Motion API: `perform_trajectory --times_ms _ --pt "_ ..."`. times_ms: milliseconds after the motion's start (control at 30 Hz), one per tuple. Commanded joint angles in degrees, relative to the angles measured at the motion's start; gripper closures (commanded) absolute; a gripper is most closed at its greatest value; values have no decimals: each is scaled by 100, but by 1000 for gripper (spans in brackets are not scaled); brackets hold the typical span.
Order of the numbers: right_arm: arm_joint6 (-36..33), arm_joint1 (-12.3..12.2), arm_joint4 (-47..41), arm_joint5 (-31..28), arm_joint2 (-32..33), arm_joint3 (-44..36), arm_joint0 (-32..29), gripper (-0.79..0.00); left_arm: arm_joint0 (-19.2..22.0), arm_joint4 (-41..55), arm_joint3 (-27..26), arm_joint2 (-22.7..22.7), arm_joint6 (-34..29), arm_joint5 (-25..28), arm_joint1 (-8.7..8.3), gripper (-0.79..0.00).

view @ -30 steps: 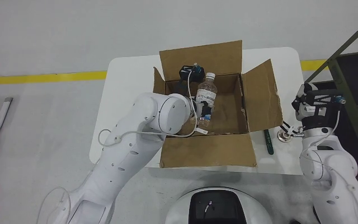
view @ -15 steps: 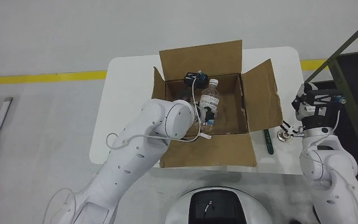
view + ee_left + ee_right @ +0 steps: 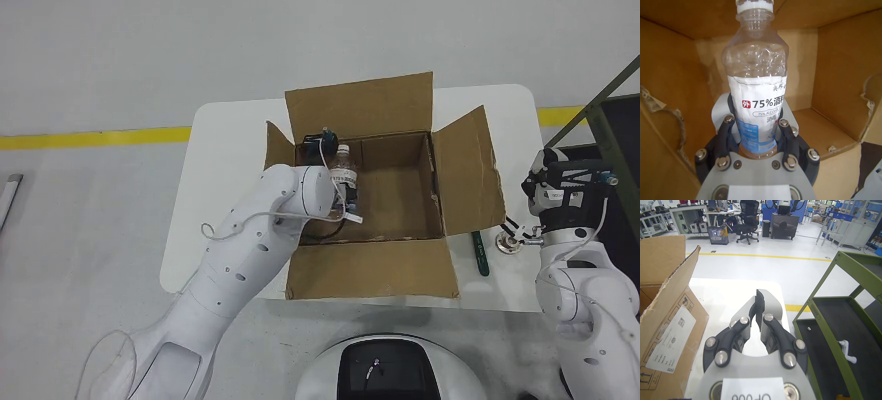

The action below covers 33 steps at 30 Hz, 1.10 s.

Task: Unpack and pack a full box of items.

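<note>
Got the left tool closed snug round the lower, labelled part of a clear plastic bottle, fingers pressing the label from both sides, so a proper hold. Stands across the tool's fingers, white cap up towards the wrist camera, base down and away from it. Sits inside the cardboard box, in the corner by the back wall on the left arm's side, cap tipped up and towards that back wall. Can't tell whether resting on the box floor or hanging just off it. Honestly could be going in or coming out, hard to call from this alone. Either way, hinges on that corner: side wall and raised flap close on one side, back wall just beyond the cap, so probably wants a move along the bottle's own axis or straight up rather than a sideways swing. Looking further into the box, just plain brown floor across the middle and the half towards the right arm, with the left arm covering the near corner. Clearly the left arm's job, being right in there. Over past the box's right flap, got the right tool with fingers pinched together on nothing, hovering above the white desk outside the box, well apart from the bottle. Also spotted a slim green thing lying on the desk just beside that right flap, and a green cart beyond the desk edge.
</note>
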State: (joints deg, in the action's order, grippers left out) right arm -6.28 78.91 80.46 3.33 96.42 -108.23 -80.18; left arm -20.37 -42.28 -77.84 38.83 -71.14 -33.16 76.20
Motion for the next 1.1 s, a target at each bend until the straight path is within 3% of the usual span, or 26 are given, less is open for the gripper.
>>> perform_trajectory --times_ms 0,667,700,733,767,1067 --pt "0 0 0 0 0 0 0 0 43 -73 157 -124 44 -45 27 0" --pt "0 0 0 0 0 0 0 0 637 638 1226 -1139 99 -101 301 -6" --pt "0 0 0 0 0 0 0 0 681 692 1284 -1200 103 -105 311 -120" --pt "0 0 0 0 0 0 0 0 716 797 1354 -1249 95 -97 322 -366" --pt "0 0 0 0 0 0 0 0 759 923 1417 -1290 91 -93 331 -785" --pt "0 0 0 0 0 0 0 0 1177 1668 1573 -1843 211 -212 340 -785"
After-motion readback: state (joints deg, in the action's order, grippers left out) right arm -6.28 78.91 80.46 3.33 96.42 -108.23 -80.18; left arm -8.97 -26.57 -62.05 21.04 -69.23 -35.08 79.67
